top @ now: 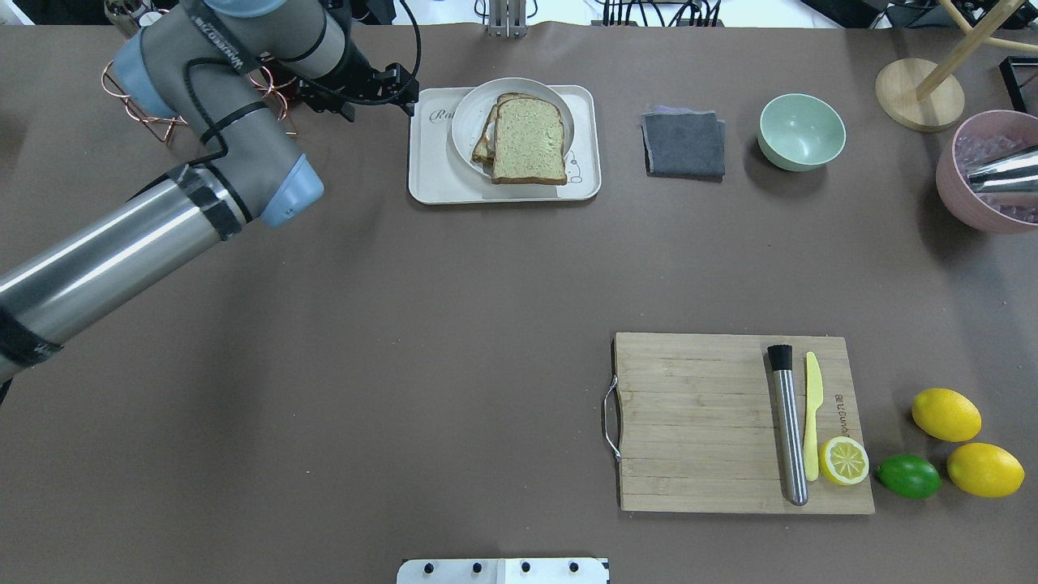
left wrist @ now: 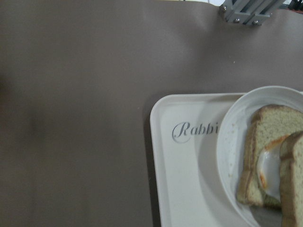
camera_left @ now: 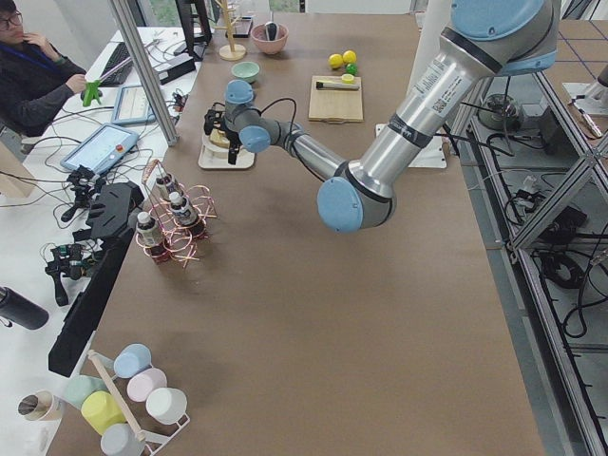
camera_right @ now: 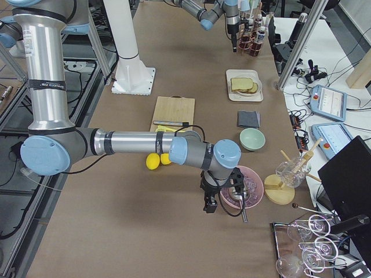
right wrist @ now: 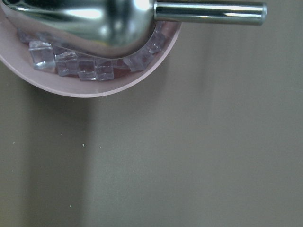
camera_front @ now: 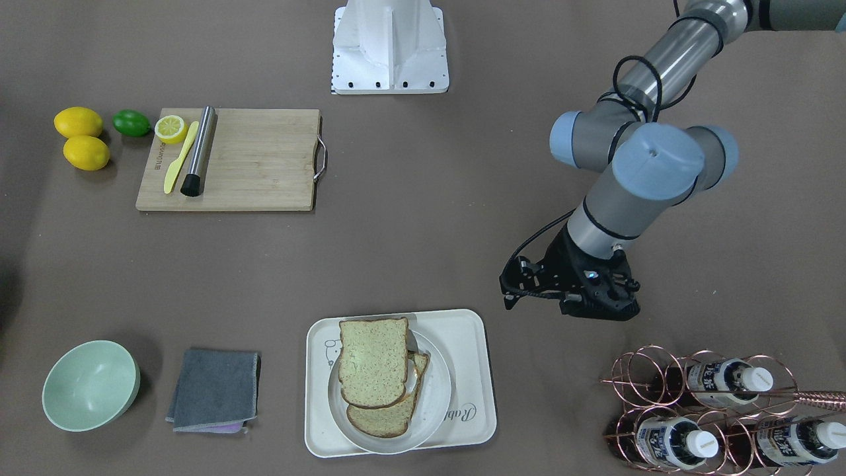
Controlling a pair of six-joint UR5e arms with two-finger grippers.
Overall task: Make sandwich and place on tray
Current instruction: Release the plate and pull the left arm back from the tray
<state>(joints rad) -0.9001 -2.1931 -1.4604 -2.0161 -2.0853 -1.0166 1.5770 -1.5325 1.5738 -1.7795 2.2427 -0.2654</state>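
Note:
The sandwich (camera_front: 373,370) is two speckled brown bread slices, the top one shifted off the lower, with a white-and-orange egg (left wrist: 266,166) between them. It lies on a round white plate (camera_front: 437,396) that stands on the cream tray (camera_front: 466,330). My left gripper (camera_front: 507,285) hovers open and empty beside the tray's edge, apart from it; in the overhead view it (top: 408,89) is by the tray (top: 430,174) at its "Rabbit" end. My right gripper (camera_right: 217,202) shows only in the exterior right view, by a pink bowl; it is open.
A copper bottle rack (camera_front: 714,410) stands close behind my left gripper. A grey cloth (camera_front: 215,390) and a green bowl (camera_front: 89,385) lie beyond the tray. A cutting board (camera_front: 251,158) holds a steel muddler, yellow knife and lemon half. The pink bowl (top: 985,174) holds ice and a scoop (right wrist: 142,19).

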